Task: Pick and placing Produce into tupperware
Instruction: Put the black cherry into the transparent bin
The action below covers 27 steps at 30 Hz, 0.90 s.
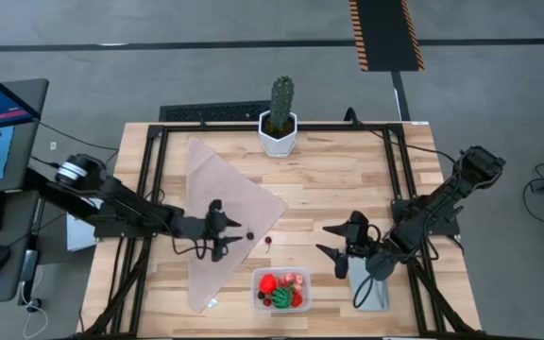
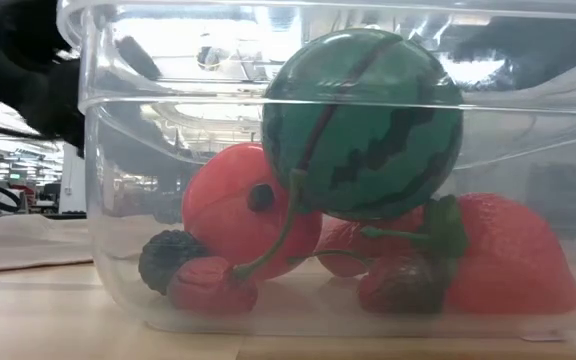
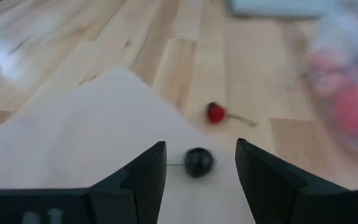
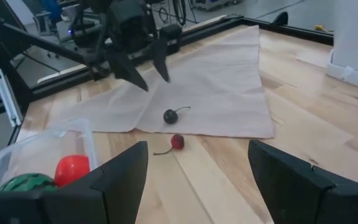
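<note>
The tub (image 2: 118, 200) sits at the surface's (image 1: 348, 189) near edge, holding a striped green ball (image 2: 363, 125), strawberries (image 2: 498, 255) and cherries (image 2: 213, 285). The left hand (image 1: 223, 231) hovers over the cloth (image 1: 225, 203), fingers spread, a dark cherry (image 3: 198, 162) between them. The right hand (image 1: 336, 241), spread wide, waits beside the tub, facing a red cherry (image 4: 177, 142) on bare wood.

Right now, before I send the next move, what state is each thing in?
tupperware: open, upright, partly filled with toy fruit
dark cherry: loose on the cloth, not gripped
red cherry: loose on bare wood, beside the cloth's edge
cloth: spread flat
left gripper: open, over the dark cherry
right gripper: open, empty, waiting above the lid
lid: off the tupperware, flat
</note>
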{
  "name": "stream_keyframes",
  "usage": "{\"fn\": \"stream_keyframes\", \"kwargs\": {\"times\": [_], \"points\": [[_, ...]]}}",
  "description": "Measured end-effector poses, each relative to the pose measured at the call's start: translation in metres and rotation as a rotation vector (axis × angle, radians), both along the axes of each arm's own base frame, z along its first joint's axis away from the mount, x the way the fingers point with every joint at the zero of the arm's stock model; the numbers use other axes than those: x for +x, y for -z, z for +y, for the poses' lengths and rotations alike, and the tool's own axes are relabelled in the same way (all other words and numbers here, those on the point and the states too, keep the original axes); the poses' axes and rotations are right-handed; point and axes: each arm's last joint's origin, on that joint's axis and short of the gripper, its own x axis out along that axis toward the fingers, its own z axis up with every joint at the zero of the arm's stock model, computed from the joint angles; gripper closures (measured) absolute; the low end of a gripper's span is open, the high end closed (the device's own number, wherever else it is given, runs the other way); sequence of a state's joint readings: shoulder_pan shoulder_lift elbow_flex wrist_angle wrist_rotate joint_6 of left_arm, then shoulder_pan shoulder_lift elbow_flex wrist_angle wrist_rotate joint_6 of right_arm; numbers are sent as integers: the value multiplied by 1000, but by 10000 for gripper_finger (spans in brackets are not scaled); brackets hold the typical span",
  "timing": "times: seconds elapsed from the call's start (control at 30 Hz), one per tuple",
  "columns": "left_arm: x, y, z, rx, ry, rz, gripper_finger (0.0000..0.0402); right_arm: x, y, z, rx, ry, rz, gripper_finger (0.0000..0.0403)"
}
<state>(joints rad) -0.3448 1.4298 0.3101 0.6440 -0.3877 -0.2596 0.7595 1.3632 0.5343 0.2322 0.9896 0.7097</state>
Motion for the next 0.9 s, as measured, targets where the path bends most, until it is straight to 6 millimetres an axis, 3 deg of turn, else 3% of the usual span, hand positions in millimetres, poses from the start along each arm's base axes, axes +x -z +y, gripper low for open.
{"fn": "stream_keyframes", "kwargs": {"times": [0.37, 0.9], "points": [[35, 25, -11, 51, -45, 98, 219, -9, 5, 6, 36, -10, 22, 101], [36, 41, -6, 69, -153, 183, 219, -12, 4, 10, 45, -25, 15, 101]]}}
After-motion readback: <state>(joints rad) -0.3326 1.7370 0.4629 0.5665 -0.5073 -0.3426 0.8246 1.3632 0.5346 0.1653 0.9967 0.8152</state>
